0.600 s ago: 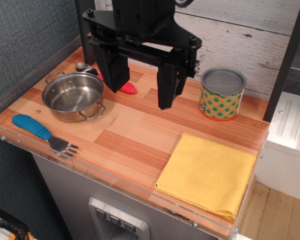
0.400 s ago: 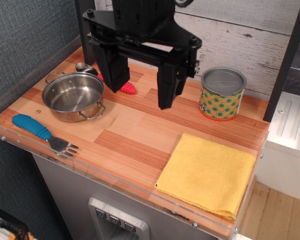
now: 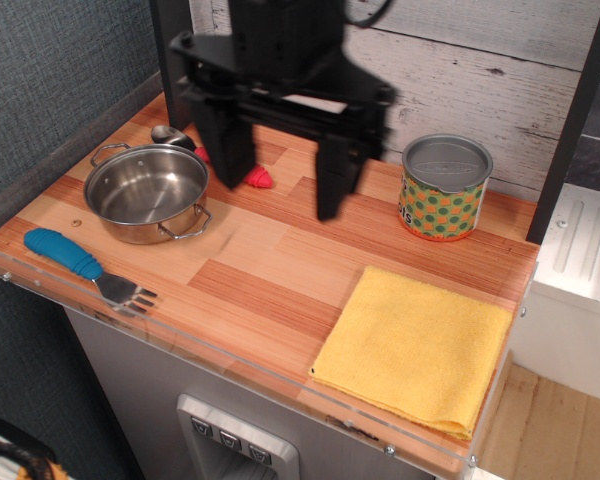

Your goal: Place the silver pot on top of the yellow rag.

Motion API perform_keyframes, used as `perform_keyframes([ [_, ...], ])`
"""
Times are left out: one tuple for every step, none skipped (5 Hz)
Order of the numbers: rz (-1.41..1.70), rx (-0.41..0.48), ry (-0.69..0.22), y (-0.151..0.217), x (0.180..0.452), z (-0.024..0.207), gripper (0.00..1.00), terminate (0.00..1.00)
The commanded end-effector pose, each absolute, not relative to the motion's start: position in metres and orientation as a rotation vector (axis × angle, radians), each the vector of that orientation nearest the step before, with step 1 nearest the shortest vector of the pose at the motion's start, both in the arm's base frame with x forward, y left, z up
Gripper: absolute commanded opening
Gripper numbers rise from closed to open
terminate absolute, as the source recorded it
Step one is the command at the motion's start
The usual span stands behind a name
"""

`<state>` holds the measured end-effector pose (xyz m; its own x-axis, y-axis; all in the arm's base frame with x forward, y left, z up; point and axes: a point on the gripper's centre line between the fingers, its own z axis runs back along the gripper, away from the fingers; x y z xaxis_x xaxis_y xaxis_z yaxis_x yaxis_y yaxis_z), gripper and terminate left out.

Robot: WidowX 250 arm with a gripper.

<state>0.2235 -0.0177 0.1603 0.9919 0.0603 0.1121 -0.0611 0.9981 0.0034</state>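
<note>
The silver pot (image 3: 147, 192) sits upright at the tabletop's (image 3: 270, 255) left, its wire handles lying along a far-left to near-right line. The yellow rag (image 3: 415, 346) lies flat near the right corner. The hand (image 3: 280, 180) hangs released, fingers spread, grasping nothing.

Gripper (image 3: 283, 195) motion-blurred, upper body cut off by top edge; red object (image 3: 256, 177) and grey item (image 3: 167, 133) behind silver pot (image 3: 147, 192) partly hidden, unidentifiable
</note>
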Motion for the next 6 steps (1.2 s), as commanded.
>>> perform_keyframes([
  [0.172, 0.067, -0.161, 0.030, 0.250, 0.157, 1.00, 0.00],
  [0.213, 0.084, -0.175, 0.054, 0.261, 0.144, 1.00, 0.00],
  [0.225, 0.125, -0.180, 0.074, 0.279, 0.128, 1.00, 0.00],
  [0.226, 0.118, -0.185, 0.087, 0.294, 0.118, 1.00, 0.00],
  [0.226, 0.119, -0.197, 0.102, 0.304, 0.107, 1.00, 0.00],
  [0.196, 0.126, -0.186, 0.110, 0.310, 0.091, 1.00, 0.00],
])
